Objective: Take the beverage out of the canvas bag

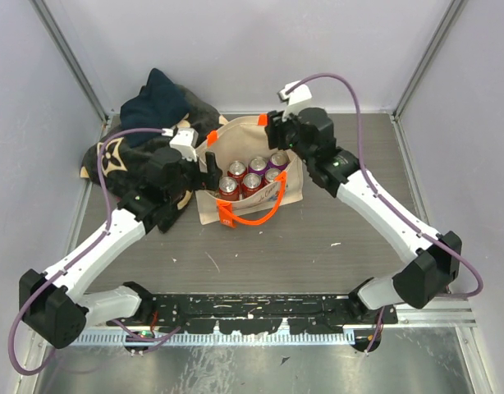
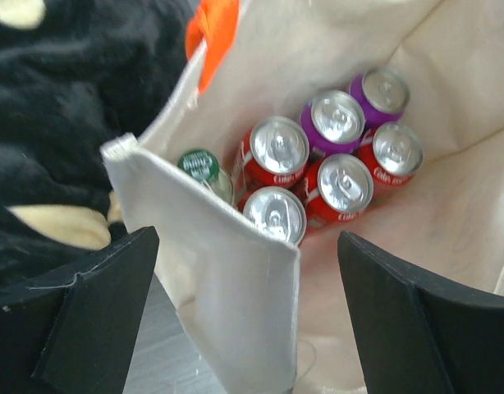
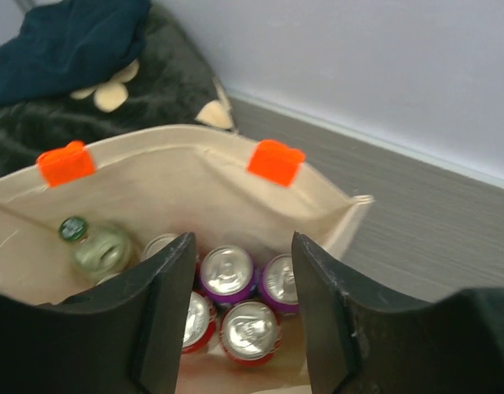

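Left gripper is open and empty. Its jaws straddle a corner of the canvas bag wall: one finger outside on the blanket side, one over the bag's inside. Right gripper is half open, closing, and empty, hovering over the bag mouth with cans directly below, between its fingers.

Beverages stand upright on the bag floor: a packed cluster of red cans and purple cans, plus a green-capped bottle against the wall nearest the left gripper. Can't tell which one is meant. The cans under the right gripper look like the easiest reach.

My take on the step:
- Left closes on the wall it straddles and pins the bag open.
- Right drops straight down on a can by the wall. The cans touch each other, so there's little finger room.
- Lift vertically, clearing the rim and the orange tabs.
- The loose orange handle droops off the front, away from both grippers.

Desk is grey, flat and scuffed. Dark patterned blanket is heaped just outboard of the left gripper, touching the bag. Pale walls with metal posts on three sides.
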`<state>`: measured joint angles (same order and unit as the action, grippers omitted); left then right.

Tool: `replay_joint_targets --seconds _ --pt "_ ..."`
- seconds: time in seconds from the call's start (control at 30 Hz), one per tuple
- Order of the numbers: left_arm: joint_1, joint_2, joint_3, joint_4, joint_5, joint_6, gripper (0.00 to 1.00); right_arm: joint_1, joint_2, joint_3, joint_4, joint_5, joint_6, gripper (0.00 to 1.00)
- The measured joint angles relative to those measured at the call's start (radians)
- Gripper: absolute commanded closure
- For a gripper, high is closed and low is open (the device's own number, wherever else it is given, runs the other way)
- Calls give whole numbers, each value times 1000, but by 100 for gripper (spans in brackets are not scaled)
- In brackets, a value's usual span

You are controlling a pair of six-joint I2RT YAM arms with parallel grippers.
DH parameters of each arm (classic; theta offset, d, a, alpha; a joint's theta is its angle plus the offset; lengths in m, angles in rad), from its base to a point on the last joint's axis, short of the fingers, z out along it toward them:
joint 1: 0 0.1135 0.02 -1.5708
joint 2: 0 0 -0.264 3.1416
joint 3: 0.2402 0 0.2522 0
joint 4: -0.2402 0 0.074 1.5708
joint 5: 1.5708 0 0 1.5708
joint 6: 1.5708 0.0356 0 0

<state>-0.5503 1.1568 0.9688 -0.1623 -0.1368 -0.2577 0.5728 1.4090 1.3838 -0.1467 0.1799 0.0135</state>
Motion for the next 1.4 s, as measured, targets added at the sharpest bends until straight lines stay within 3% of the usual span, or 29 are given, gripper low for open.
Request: replay_joint_targets --seconds 0.27,0.67,0.9,1.07,1.4 --pt "-56 -1 -119 -12 -8 -40 2 118 34 -43 -18 -6 7 52" --pt "-126 37 -204 44 -29 -82 2 128 34 -311 -21 51 73 52" --pt "-197 104 -204 55 -64 -104 2 128 49 -380 -26 97 136 40" --pt "-233 143 -204 35 -93 -127 2 127 56 -401 -25 100 163 23" --pt "-266 172 -200 25 -140 -137 2 117 64 -394 -19 159 234 25"
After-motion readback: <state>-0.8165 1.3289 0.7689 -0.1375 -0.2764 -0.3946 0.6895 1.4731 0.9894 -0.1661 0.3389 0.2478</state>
